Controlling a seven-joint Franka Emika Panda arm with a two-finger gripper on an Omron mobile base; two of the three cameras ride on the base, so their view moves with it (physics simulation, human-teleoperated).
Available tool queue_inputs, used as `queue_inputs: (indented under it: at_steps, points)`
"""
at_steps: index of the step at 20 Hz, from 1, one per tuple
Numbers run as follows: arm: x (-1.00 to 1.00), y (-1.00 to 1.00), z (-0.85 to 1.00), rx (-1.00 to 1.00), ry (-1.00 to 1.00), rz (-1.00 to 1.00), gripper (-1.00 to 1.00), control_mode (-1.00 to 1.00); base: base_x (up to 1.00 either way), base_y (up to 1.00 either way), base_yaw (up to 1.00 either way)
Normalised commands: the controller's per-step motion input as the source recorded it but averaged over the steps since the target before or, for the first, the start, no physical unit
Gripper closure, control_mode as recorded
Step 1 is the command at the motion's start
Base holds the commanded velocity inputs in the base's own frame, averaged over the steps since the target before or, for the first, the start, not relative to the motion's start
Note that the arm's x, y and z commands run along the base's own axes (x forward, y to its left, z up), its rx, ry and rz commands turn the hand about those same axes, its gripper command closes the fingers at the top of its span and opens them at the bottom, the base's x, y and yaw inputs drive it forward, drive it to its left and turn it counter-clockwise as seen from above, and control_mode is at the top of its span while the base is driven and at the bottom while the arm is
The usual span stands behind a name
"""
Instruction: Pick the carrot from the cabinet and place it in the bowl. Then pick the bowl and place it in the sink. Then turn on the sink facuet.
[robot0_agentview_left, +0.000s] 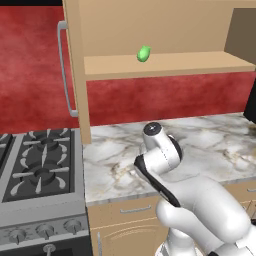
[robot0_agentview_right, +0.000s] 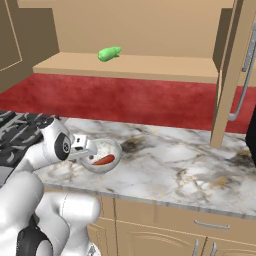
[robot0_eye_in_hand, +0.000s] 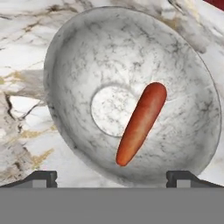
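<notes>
Gripper (robot0_eye_in_hand: 112, 177): jaws spread wide, empty, touching nothing; its two dark fingertips (robot0_eye_in_hand: 40, 178) sit at the lower left and lower right of the hand view, straddling the near rim of the bowl (robot0_eye_in_hand: 78, 57).
Carrot (robot0_eye_in_hand: 141, 123): lies loose and slanted inside the bowl, centre of the hand view (partly over the pale round base).
Bowl, right base view (robot0_agentview_right: 116, 148): centre left, on the marble counter (robot0_agentview_right: 170, 165).
Green vegetable (robot0_agentview_right: 109, 53): cabinet (robot0_agentview_right: 150, 67) shelf, upper centre.
</notes>
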Motion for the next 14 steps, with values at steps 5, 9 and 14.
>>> queue_inputs:
  at_steps: [5, 9, 14]
  points:
    - [0.09, 0.03, -0.3, -0.11, 0.1, 0.12, -1.0, -1.0, 0.0, 0.0, 0.0]
    - [0.23, 0.0, -0.36, -0.12, 0.03, 0.1, -1.0, -1.0, 0.0, 0.0, 0.0]
    - [0.16, 0.0, -0.2, -0.06, 0.0, 0.06, -1.0, -1.0, 0.0, 0.0, 0.0]
